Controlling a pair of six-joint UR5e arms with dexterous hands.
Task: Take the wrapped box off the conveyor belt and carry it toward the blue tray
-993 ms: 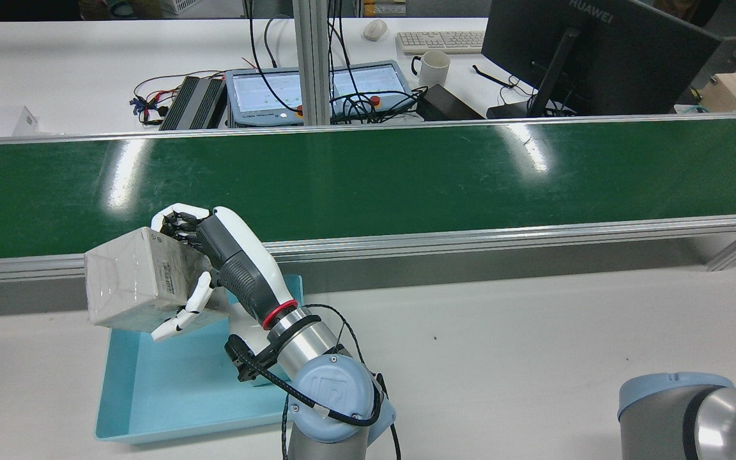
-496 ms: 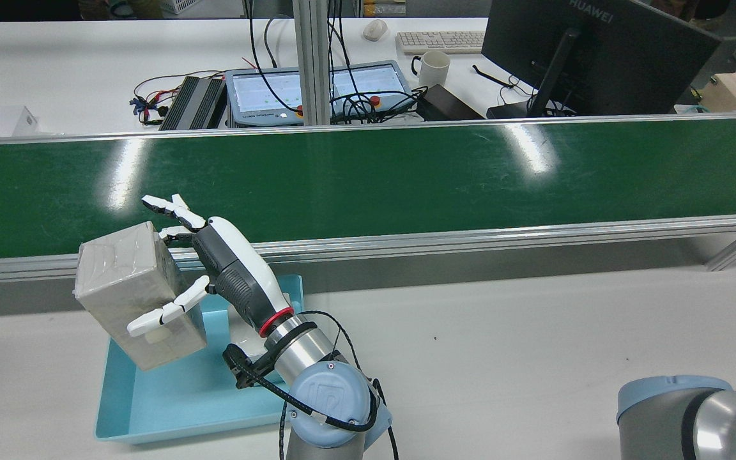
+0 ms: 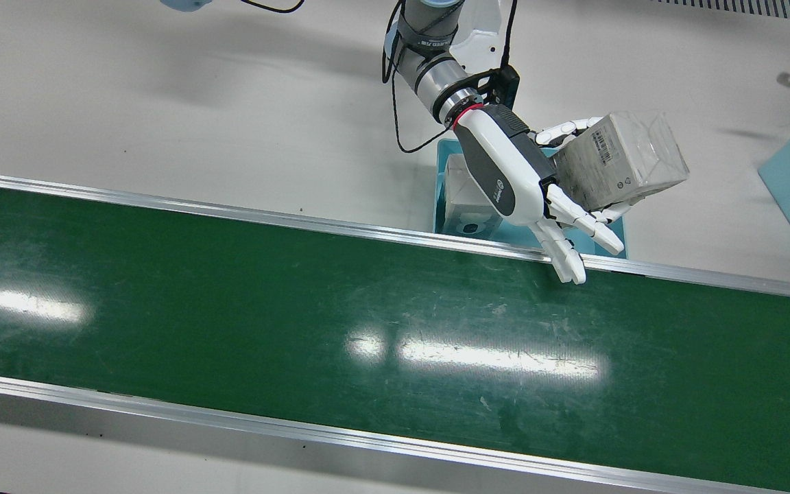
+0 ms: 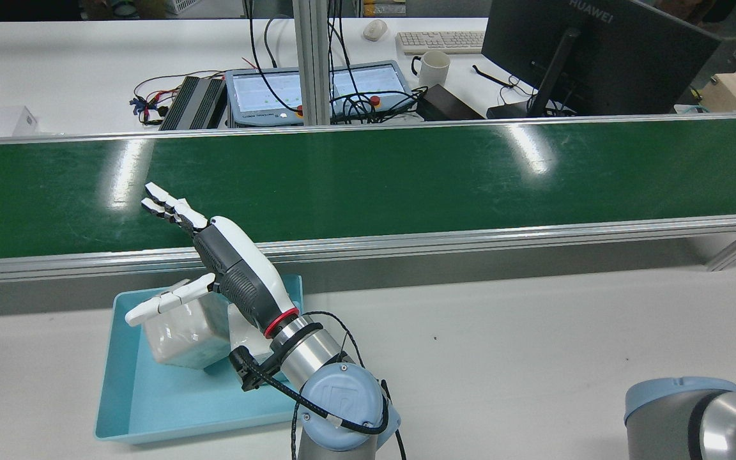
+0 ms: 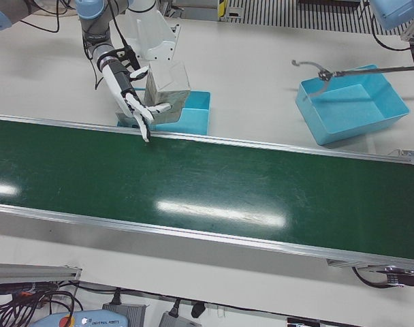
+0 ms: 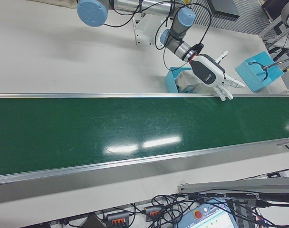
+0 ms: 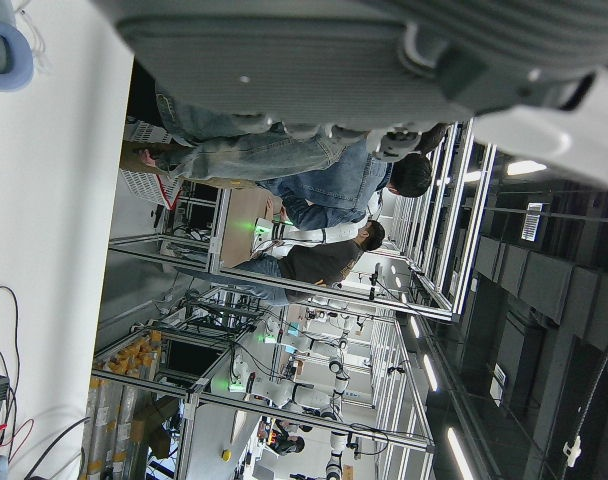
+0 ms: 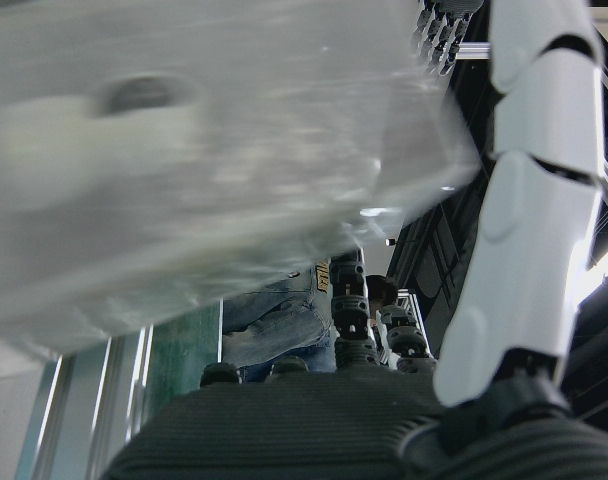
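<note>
Sitting tilted in the blue tray on the bench is the wrapped box (right next to another box), with the right hand above it, fingers spread and holding nothing, fingertips out over the green conveyor belt.

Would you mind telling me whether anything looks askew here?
Yes: the wrapped box sits tilted in the blue tray rather than flat on its floor, just under the open right hand.
</note>
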